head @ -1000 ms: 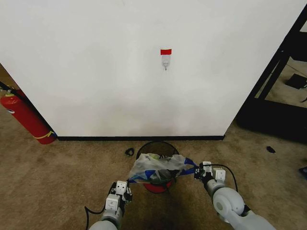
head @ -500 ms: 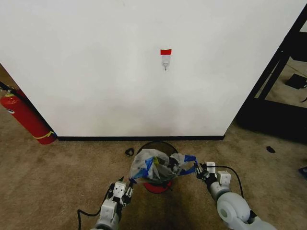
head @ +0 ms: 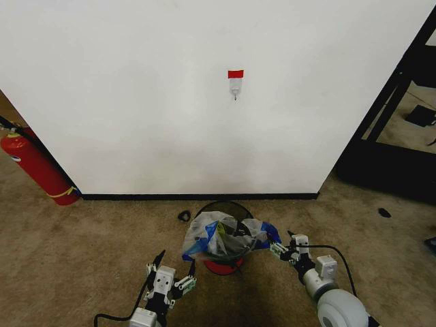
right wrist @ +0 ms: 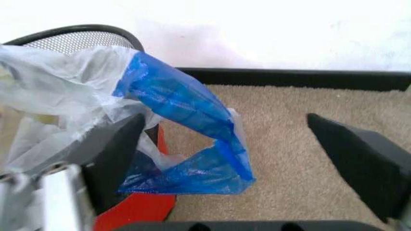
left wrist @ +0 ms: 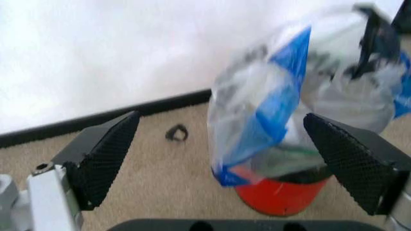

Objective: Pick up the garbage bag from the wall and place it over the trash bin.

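Garbage bag draped over trash bin, midway between both grippers. Left gripper backed off, jaws wide, empty. Right gripper nearer, jaws apparently wide beside blue handle.

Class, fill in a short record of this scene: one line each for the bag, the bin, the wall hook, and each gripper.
garbage bag: draped over the trash bin's rim, blue handles hanging at both sides
trash bin: on the carpet near the wall's baseboard
wall hook: bare, under red tape
left gripper: open, beside the bin, clear of the bag
right gripper: open, next to the bag's blue handle
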Robot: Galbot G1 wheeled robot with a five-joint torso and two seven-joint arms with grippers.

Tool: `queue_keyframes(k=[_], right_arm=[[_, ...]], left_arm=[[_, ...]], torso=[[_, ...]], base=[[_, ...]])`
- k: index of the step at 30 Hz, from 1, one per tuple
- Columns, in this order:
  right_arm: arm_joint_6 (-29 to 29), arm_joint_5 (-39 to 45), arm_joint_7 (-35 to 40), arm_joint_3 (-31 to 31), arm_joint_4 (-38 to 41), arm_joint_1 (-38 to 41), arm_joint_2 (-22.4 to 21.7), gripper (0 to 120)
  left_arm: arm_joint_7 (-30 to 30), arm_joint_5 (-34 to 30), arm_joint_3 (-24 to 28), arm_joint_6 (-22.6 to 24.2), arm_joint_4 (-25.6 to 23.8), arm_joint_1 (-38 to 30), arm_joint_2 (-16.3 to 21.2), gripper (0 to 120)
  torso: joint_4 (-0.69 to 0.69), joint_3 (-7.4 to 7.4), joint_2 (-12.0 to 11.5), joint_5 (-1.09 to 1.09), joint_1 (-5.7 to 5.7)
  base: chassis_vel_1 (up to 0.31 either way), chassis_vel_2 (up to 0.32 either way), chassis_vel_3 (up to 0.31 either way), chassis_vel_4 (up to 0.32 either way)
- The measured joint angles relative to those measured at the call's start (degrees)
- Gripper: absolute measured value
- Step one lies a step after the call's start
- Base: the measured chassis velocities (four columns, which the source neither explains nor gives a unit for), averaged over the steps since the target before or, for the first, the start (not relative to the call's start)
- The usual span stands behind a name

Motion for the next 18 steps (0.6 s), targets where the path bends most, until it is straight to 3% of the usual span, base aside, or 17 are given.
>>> queue_keyframes(k=[1, 6, 9, 11, 14, 15, 18], right_arm=[[4.3, -2.0, -1.7, 1.7, 1.1, -2.1, -0.1, 100], [11.8, -0.7, -7.8, 6.7, 1.5, -5.2, 1.2, 100], [19.3, 0.9, -14.1, 10.7, 0.1, -7.5, 3.3, 100], [23.7, 0.8, -17.8, 13.0, -1.0, -8.2, 4.9, 100], [27.9, 0.3, -21.9, 16.0, -0.5, -10.5, 7.5, 100], [27.9, 0.3, -21.9, 16.0, -0.5, -10.5, 7.5, 100], [29.1, -0.3, -23.6, 17.8, 1.8, -13.1, 9.2, 100]], left_arm=[[-0.1, -1.0, -1.8, -0.6, -2.6, 0.1, 1.0, 100], [-0.8, -10.0, -3.1, 2.6, -5.1, -6.7, 3.5, 100], [-2.0, -22.9, -2.9, 6.9, -4.9, -18.9, 6.8, 100], [-1.6, -31.1, -2.1, 9.5, -2.9, -26.8, 8.8, 100], [3.9, -41.7, 0.5, 12.9, 2.6, -39.0, 11.4, 100], [3.9, -41.7, 0.5, 12.9, 2.6, -39.0, 11.4, 100], [6.9, -51.3, 7.0, 17.4, 9.1, -51.8, 11.3, 100]], torso=[[0.02, 0.00, 0.0, 0.00, 0.00], [0.00, 0.00, 0.0, 0.00, 0.00], [-0.03, 0.01, 0.0, -0.01, 0.01], [-0.02, 0.01, 0.0, 0.00, 0.00], [0.00, 0.02, 0.0, 0.00, 0.01], [0.00, 0.02, 0.0, 0.00, 0.01], [0.02, 0.02, 0.0, 0.00, 0.01]], base=[[0.000, 0.000, 0.000, 0.000], [0.000, 0.000, 0.000, 0.000], [0.000, 0.000, 0.000, 0.000], [0.000, 0.000, 0.000, 0.000], [0.000, 0.000, 0.000, 0.000], [0.000, 0.000, 0.000, 0.000], [0.000, 0.000, 0.000, 0.000]])
